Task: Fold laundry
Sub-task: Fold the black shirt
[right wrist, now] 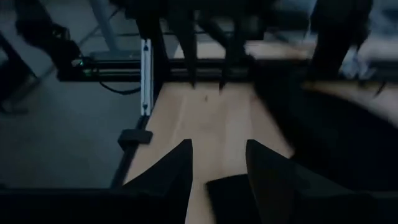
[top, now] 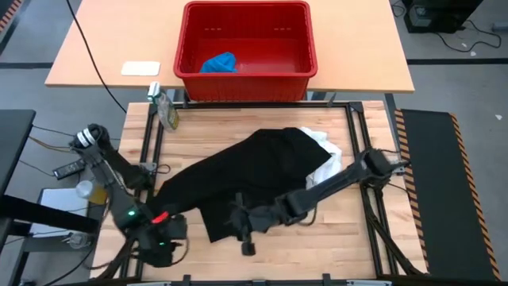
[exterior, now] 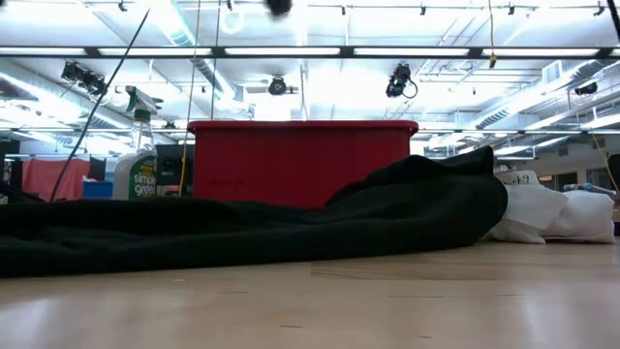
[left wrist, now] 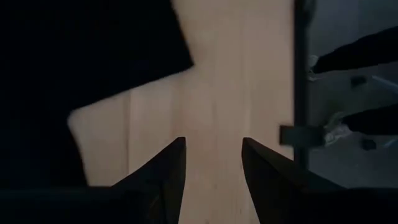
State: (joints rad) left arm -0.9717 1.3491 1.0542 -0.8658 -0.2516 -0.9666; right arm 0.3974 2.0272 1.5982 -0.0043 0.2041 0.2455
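The large black garment (top: 254,171) lies spread out on the wooden table, running from its near left toward its far right (exterior: 291,228). Its far end lies over the white garment (top: 329,159), which is bunched at the right (exterior: 538,213). The small blue garment (top: 218,62) sits in the red basket. My left gripper (left wrist: 213,165) is open above bare wood at the near left corner, just off the black cloth's near left edge (top: 175,230). My right gripper (right wrist: 217,158) is open over the black garment's near edge (top: 236,221), with black cloth under it.
The red basket (top: 246,75) stands on a second table beyond the far edge, with a white card (top: 140,68) to its left. A spray bottle (top: 165,107) stands at the far left corner. Dark frame rails (top: 357,143) border the table. Bare wood shows along the near right.
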